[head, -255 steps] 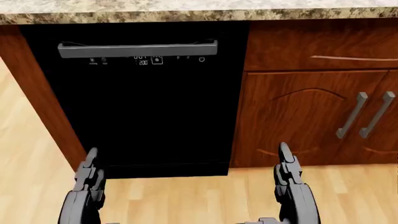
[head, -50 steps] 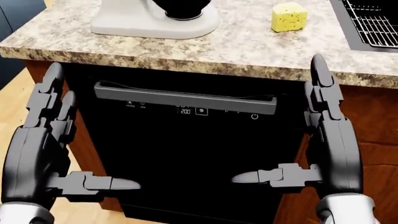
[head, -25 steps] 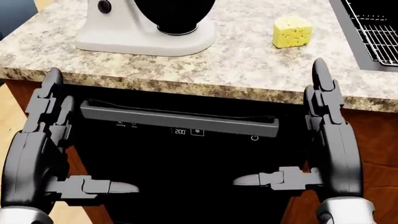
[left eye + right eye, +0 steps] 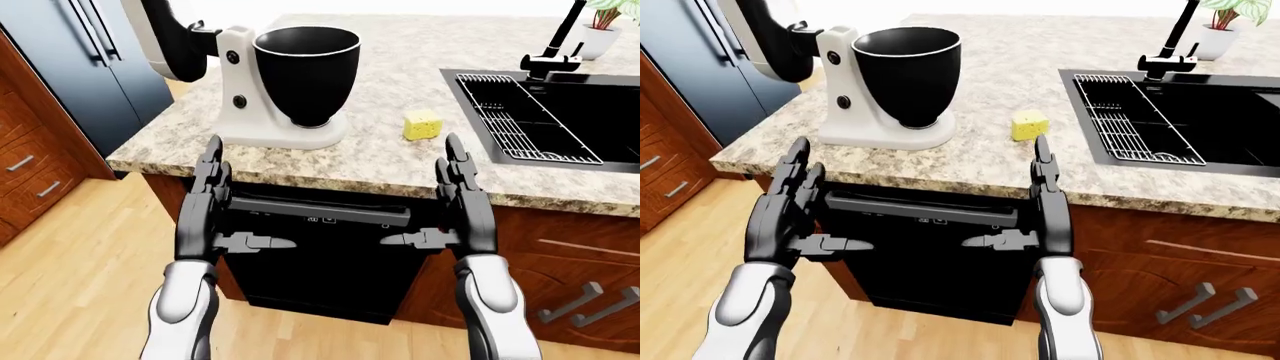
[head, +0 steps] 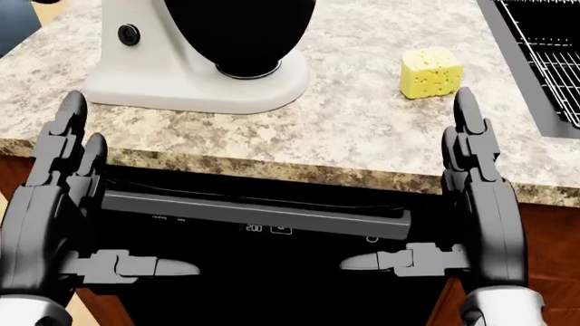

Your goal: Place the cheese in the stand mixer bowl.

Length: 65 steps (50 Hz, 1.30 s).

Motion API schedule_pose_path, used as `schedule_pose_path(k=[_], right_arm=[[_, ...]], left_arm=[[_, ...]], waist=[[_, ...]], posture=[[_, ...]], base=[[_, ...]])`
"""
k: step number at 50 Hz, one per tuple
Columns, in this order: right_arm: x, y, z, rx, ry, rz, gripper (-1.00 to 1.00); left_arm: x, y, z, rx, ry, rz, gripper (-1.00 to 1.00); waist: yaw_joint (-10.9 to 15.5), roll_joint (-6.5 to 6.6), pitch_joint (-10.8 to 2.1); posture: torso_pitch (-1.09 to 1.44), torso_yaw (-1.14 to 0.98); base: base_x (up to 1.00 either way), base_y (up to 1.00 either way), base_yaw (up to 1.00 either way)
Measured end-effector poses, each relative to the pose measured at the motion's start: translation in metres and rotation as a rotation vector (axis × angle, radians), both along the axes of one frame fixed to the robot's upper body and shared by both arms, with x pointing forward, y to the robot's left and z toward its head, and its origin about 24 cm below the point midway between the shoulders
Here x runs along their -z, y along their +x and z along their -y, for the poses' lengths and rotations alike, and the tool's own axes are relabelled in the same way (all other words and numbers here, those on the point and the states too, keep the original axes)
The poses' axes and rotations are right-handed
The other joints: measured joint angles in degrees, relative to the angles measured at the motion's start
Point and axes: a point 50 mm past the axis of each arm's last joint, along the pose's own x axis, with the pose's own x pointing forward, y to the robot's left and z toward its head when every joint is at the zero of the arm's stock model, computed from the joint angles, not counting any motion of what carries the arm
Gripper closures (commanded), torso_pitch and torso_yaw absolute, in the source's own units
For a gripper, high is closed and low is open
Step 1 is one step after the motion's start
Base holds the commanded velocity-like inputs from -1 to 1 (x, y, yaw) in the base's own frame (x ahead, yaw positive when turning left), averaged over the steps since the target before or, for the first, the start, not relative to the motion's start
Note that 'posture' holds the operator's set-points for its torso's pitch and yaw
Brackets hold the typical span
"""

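Left-eye view takes in a speckled beige granite surface [image 4: 400, 161] running across a kitchen with pale wood plank flooring [image 4: 70, 277]. On it stands a white stand mixer [image 4: 235, 82] with its head tilted up, carrying a black mixer bowl [image 4: 307, 71] that is open at the top. To the right of that mixer, on bare granite and apart from its base, sits a small yellow cube of cheese with holes [image 5: 430, 71]. Further right from the mixer a black sink [image 4: 570, 112] is sunk into the surface, with a wire rack [image 4: 525, 124] in its left basin, a black faucet [image 4: 555, 41] at its top edge and a white potted plant [image 4: 605, 26] beyond.

Below the mixer, under the granite edge, is a black dishwasher [image 4: 330, 259] with a grey bar handle [image 5: 253, 212]. Reddish-brown wood cabinets [image 4: 580, 270] with grey handles lie to its right; dark blue tall doors [image 4: 80, 67] stand left of the mixer.

Both hands hover below the surface edge in front of the dishwasher. The left hand [image 5: 63, 224] and right hand [image 5: 457, 224] are each spread wide, fingers pointing up, thumbs turned inward, and neither has hold of anything.
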Motion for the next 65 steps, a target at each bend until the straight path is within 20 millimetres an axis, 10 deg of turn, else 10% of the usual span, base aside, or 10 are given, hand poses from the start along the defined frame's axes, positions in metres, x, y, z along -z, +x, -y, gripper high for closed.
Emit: schedule_pose_path(k=[4,10,17,23,30,35,43,49,65], right_arm=[[-0.009,0.0,-0.002,-0.013,-0.003,0.035,-1.0],[-0.005,0.001,-0.008,-0.042,0.004,-0.001,-1.0],[-0.012,-0.002,-0.007,-0.034,0.0,0.042,-1.0],[0.0,-0.001,0.0,0.007,-0.002,-0.014,-1.0],[-0.007,-0.003,0.001,0.018,-0.013,0.032,-1.0],[0.004,0.0,-0.009,-0.036,0.0,-0.024,-1.0],[-0.01,-0.003,-0.006,-0.023,-0.007,0.057,-1.0],[-0.006,-0.004,-0.003,-0.006,-0.008,0.038,-1.0],[-0.018,-0.009,-0.005,-0.016,-0.023,0.065,-1.0]], left_arm=[[-0.009,-0.001,0.0,0.001,0.005,0.038,-1.0],[0.0,0.001,-0.007,-0.034,0.008,-0.015,-1.0],[-0.003,-0.001,-0.004,-0.018,0.008,0.013,-1.0],[0.006,0.0,0.002,0.01,-0.005,-0.023,-1.0],[-0.002,-0.001,0.002,0.014,-0.001,0.027,-1.0],[0.009,-0.001,-0.009,-0.045,0.007,-0.036,-1.0],[-0.004,-0.004,-0.005,-0.026,0.009,0.034,-1.0],[0.009,-0.001,0.001,0.008,-0.005,-0.03,-1.0],[-0.002,-0.002,-0.006,-0.019,-0.002,-0.004,-1.0]], waist=[[-0.18,4.17,-0.58],[1.11,2.56,-0.75],[1.49,-3.65,-0.95],[0.05,-2.01,-0.6],[0.18,3.71,-1.12],[2.28,2.34,-1.23],[2.36,-3.56,-1.08],[0.85,0.07,-1.44],[0.72,-0.58,-2.13]], posture=[[0.0,0.0],[0.0,0.0],[0.0,0.0],[0.0,0.0],[0.0,0.0],[0.0,0.0],[0.0,0.0],[0.0,0.0],[0.0,0.0]], base=[[0.18,0.0,0.0],[0.17,0.0,0.0],[0.17,0.0,0.0],[0.17,0.0,0.0],[0.04,0.0,0.31],[0.0,0.0,0.47],[0.0,0.0,0.16],[0.0,0.0,0.0],[0.0,0.0,0.0]])
